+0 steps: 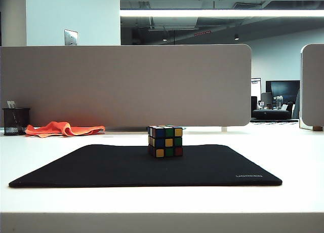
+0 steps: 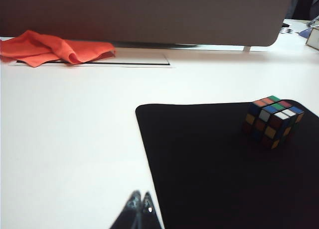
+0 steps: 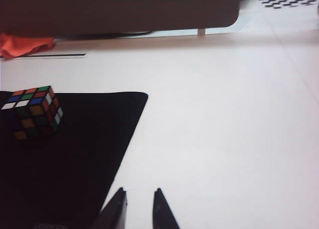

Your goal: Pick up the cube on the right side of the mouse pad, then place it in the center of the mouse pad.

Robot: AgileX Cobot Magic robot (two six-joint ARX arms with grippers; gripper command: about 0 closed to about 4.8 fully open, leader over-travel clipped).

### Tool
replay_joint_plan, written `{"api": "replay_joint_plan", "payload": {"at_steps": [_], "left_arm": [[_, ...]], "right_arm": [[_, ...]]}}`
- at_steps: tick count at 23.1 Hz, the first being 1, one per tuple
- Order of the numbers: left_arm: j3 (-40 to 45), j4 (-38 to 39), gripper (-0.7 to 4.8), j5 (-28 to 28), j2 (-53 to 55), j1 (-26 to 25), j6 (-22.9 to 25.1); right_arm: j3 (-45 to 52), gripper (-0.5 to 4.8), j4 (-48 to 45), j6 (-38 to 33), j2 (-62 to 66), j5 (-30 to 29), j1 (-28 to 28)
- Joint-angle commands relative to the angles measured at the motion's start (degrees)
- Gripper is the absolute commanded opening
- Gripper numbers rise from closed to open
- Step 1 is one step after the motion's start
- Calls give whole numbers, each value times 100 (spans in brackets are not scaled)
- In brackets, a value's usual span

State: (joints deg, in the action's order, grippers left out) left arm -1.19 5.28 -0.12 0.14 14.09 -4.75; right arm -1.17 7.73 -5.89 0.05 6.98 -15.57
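One cube (image 1: 165, 141) stands on one black mouse pad (image 1: 101, 167), near the pad's far edge. One orange cloth (image 1: 63, 128) lies beyond the pad's far left corner, and one dark mesh cup (image 1: 15, 121) stands just beside that cloth. Two hands show: the left hand (image 2: 141, 209) off the pad's left edge, the right hand (image 3: 139, 209) off its right edge, both over the white surface (image 1: 283, 147).

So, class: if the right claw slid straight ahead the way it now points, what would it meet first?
Probably nothing soon. The right claw, fingertips slightly apart, points over bare white table, passing beside the mouse pad edge. The cube sits off to the side. The grey divider panel seems next, though depth is unclear.
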Motion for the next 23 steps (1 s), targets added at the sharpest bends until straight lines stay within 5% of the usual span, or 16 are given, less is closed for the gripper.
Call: {"api": "replay_joint_plan", "payload": {"at_steps": [1, 6, 11, 23], "left_arm": [[66, -114, -6, -90, 2, -13, 24], [83, 22, -6, -120, 2, -13, 33], [70, -170, -6, -140, 2, -13, 286], [74, -11, -5, -118, 2, -13, 275]], "right_arm": [[-2, 12, -164, 55, -13, 525, 0], [-9, -3, -127, 686, -13, 831, 2], [-48, -3, -160, 791, -13, 1749, 7], [-42, -1, -153, 588, -13, 1495, 7]]}}
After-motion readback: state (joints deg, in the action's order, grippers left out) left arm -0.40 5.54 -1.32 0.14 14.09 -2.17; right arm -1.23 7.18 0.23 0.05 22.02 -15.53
